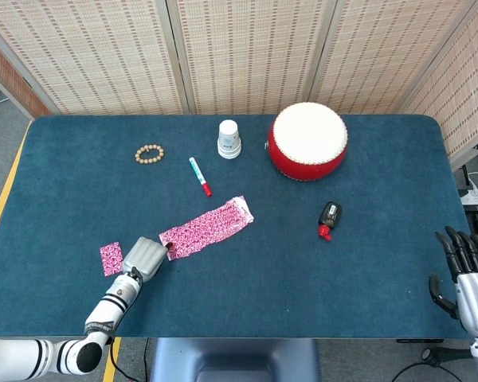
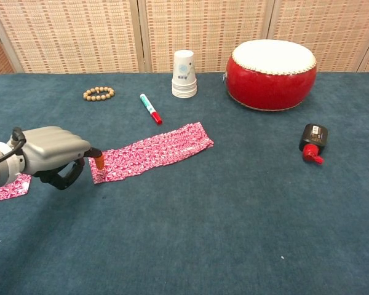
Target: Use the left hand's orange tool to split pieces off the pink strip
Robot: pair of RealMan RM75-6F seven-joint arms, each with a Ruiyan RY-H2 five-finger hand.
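Observation:
The pink patterned strip (image 1: 207, 227) (image 2: 152, 151) lies slanted across the middle of the blue table. My left hand (image 1: 143, 258) (image 2: 52, 153) grips the orange tool (image 2: 98, 160), whose tip touches the strip's near left end. A small cut-off pink piece (image 1: 111, 259) (image 2: 12, 187) lies just left of that hand, partly hidden by it in the chest view. My right hand (image 1: 464, 274) hangs off the table's right edge with fingers apart, holding nothing.
A red-tipped marker (image 1: 199, 176) (image 2: 150, 108), a bead bracelet (image 1: 150, 153) (image 2: 99, 93), stacked paper cups (image 1: 229, 139) (image 2: 184, 74) and a red drum (image 1: 308, 141) (image 2: 272, 74) sit behind the strip. A small black and red bottle (image 1: 328, 218) (image 2: 312, 142) lies to the right.

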